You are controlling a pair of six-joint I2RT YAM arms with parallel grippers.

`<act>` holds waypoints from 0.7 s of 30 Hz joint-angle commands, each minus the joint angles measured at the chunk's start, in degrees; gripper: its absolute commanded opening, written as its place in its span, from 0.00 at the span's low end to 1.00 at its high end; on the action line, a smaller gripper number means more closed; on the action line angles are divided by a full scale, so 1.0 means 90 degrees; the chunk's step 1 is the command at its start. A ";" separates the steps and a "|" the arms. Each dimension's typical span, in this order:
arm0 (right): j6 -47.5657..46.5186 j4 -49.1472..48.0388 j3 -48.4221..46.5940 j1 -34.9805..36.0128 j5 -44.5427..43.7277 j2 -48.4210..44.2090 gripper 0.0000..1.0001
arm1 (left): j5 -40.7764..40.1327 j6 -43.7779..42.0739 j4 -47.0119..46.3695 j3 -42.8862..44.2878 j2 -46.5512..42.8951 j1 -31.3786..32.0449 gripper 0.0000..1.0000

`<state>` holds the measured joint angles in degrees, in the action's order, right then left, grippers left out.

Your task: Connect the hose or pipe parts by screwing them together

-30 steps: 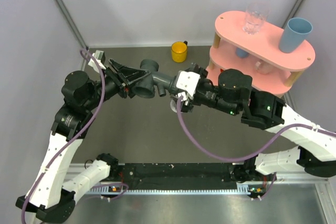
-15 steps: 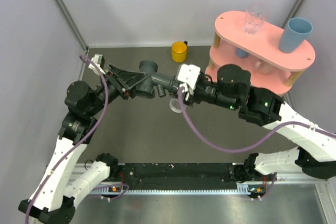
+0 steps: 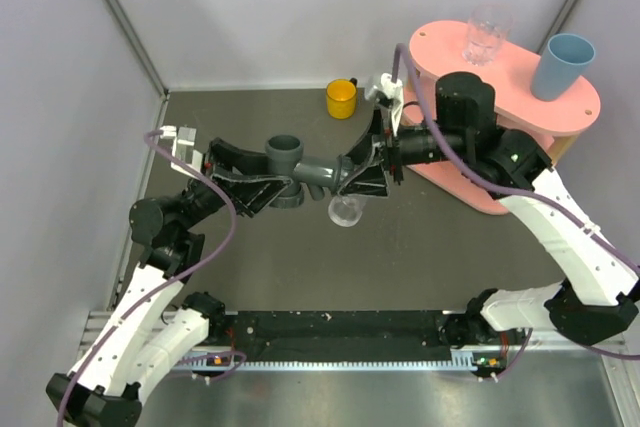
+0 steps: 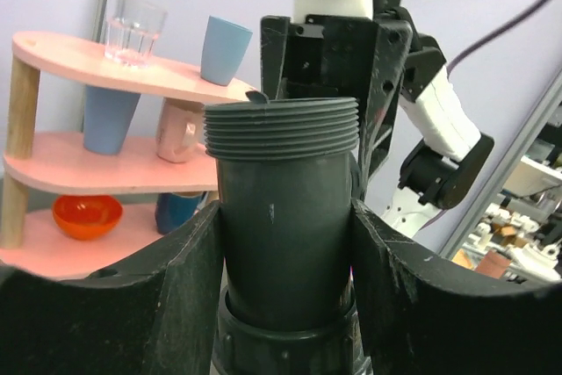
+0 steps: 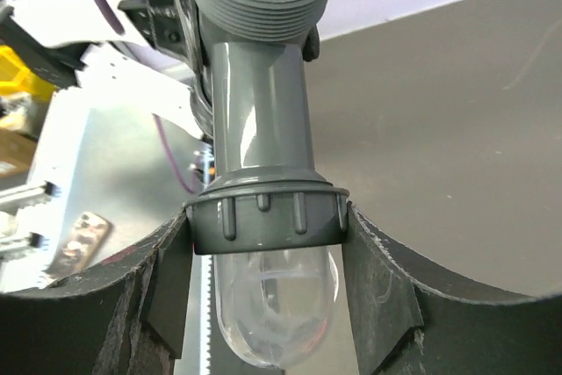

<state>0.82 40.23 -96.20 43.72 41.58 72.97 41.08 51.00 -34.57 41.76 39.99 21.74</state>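
One dark grey T-shaped pipe fitting (image 3: 287,159) hangs above the table (image 3: 420,247), left of centre, with ridged threads on its round open ends. One clear tubular piece (image 3: 345,212) with a rounded tip sits at its right end, joined through a ribbed grey collar (image 5: 263,217). There are two grippers. The left gripper (image 4: 285,243) clamps the fitting's barrel from the left, a finger pressed on each side. The right gripper (image 5: 265,243) grasps the collar from the right. One yellow cup (image 3: 341,99) stands far behind, and one pink shelf (image 3: 440,47) is at far right.
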 commanded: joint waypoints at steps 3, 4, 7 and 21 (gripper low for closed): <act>0.1569 -0.1042 -0.0346 -0.0746 0.0497 0.0067 0.11 | 0.0525 -0.1049 -0.0633 -0.0030 0.0088 0.0124 0.00; 0.1472 -0.1003 -0.0288 -0.0824 0.0400 -0.0002 0.21 | 0.0398 -0.0922 -0.0603 -0.0030 0.0137 0.0124 0.00; 0.1073 -0.0779 -0.0064 -0.0825 -0.0166 -0.0226 0.46 | -0.0178 -0.0190 -0.0320 0.0184 0.0225 0.0124 0.00; -0.0303 -0.0397 0.0396 -0.0815 -0.1359 -0.0959 0.88 | -0.1868 0.1938 0.0754 0.0780 0.0157 0.0222 0.00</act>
<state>3.16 37.32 -92.27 36.86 32.42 65.43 29.78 61.82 -28.62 45.84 42.65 23.53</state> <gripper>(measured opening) 0.843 0.575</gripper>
